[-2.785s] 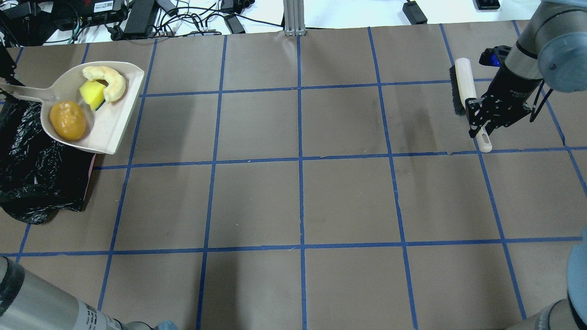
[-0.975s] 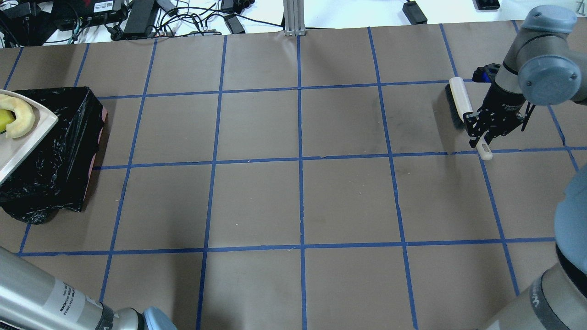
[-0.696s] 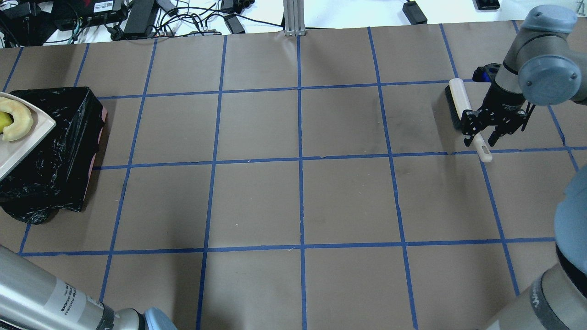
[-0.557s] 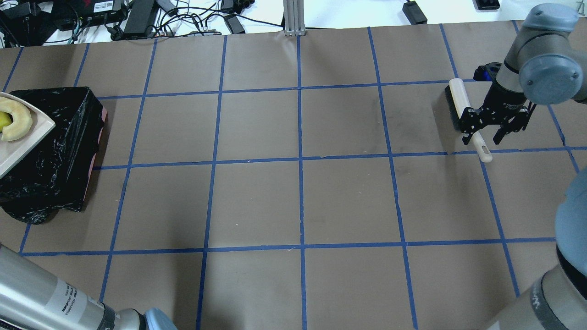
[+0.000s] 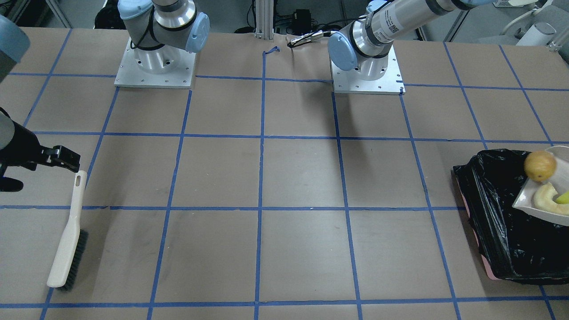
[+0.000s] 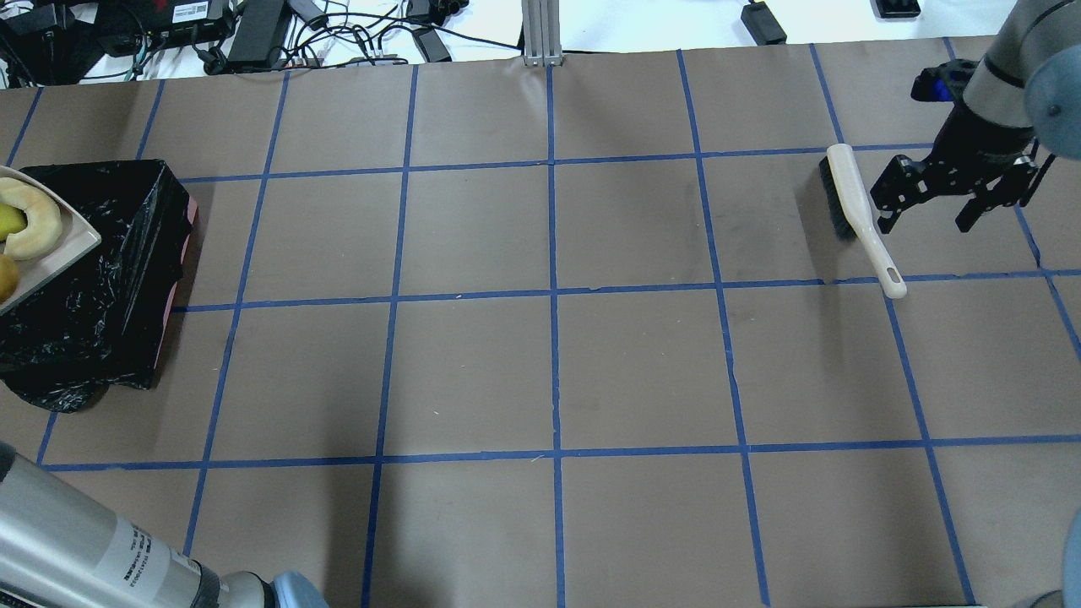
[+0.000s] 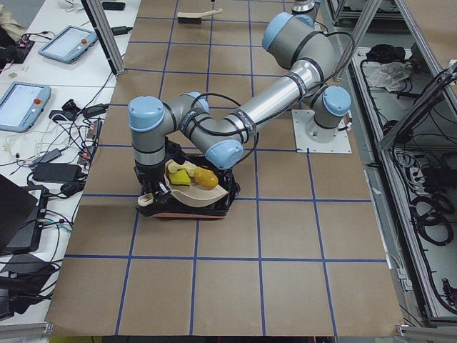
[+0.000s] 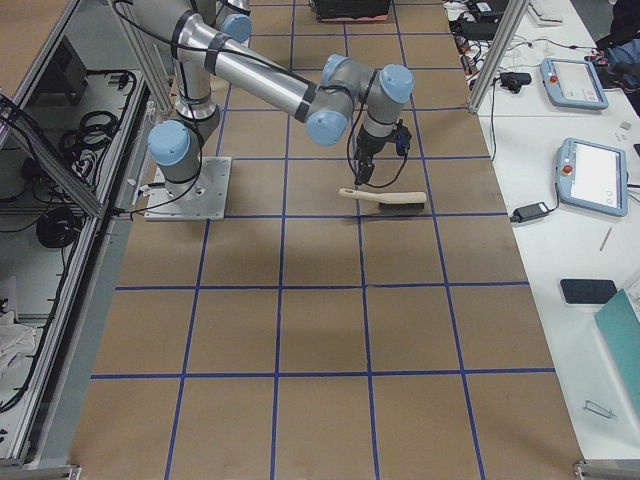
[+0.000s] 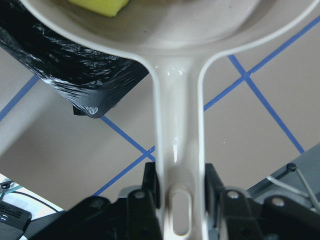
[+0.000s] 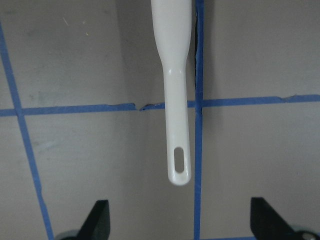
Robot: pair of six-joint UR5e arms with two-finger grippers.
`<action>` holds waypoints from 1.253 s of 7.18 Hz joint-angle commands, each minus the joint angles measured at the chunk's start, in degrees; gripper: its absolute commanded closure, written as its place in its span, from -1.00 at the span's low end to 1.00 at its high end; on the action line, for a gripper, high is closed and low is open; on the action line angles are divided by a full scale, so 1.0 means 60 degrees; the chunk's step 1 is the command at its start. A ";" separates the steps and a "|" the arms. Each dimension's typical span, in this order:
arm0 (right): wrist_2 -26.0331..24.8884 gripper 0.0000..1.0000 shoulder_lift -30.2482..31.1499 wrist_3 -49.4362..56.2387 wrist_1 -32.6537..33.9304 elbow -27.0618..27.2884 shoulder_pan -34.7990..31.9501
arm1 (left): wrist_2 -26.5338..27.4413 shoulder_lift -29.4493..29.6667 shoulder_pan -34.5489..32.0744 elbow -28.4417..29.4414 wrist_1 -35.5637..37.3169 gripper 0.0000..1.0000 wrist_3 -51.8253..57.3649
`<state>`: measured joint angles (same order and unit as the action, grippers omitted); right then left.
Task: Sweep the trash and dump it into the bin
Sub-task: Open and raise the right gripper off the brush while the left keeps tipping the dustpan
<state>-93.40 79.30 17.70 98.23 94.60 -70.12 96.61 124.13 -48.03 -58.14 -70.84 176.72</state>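
The bin (image 6: pixel 110 279), a pinkish box lined with a black bag, stands at the table's left end and also shows in the front view (image 5: pixel 502 222). My left gripper (image 9: pixel 177 187) is shut on the handle of the beige dustpan (image 9: pixel 177 120) (image 5: pixel 531 206), which is held tilted over the bin. In the pan are the golden-brown potato (image 5: pixel 539 166) at its lip, the cream rind slice (image 5: pixel 546 198) and the yellow wedge (image 5: pixel 563 196). My right gripper (image 6: pixel 923 221) is open and empty, just above and beside the brush (image 6: pixel 857 211) handle.
The brush lies flat on the table at the far right, with its handle (image 10: pixel 175 110) pointing toward my right gripper (image 10: pixel 180 220). Cables and power bricks (image 6: pixel 253 29) lie beyond the table's far edge. The two arm bases (image 5: pixel 155 62) stand on the robot's side.
My right gripper has opened, let go of the brush handle and drawn up and away to the right. The dustpan has moved left over the bin, and the potato has slid toward its lip.
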 commanded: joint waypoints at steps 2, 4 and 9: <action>0.0563 -1.00 0.1912 -0.0499 -0.0664 -0.0078 -0.0482 | 0.0026 -0.0107 -0.0168 -0.0183 0.0570 1.00 0.0457; 0.0480 -1.00 0.1930 -0.1787 -0.0786 -0.0092 -0.2146 | 0.0055 -0.0253 -0.0271 -0.0373 0.1297 1.00 0.0865; 0.0537 -1.00 0.1885 -0.2760 -0.0859 0.0010 -0.3035 | 0.0597 -0.1087 -0.0682 -0.1674 0.2996 1.00 0.0707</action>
<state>-90.09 90.42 1.16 93.33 94.56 -88.16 99.95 119.11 -51.98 -65.43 -56.08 181.20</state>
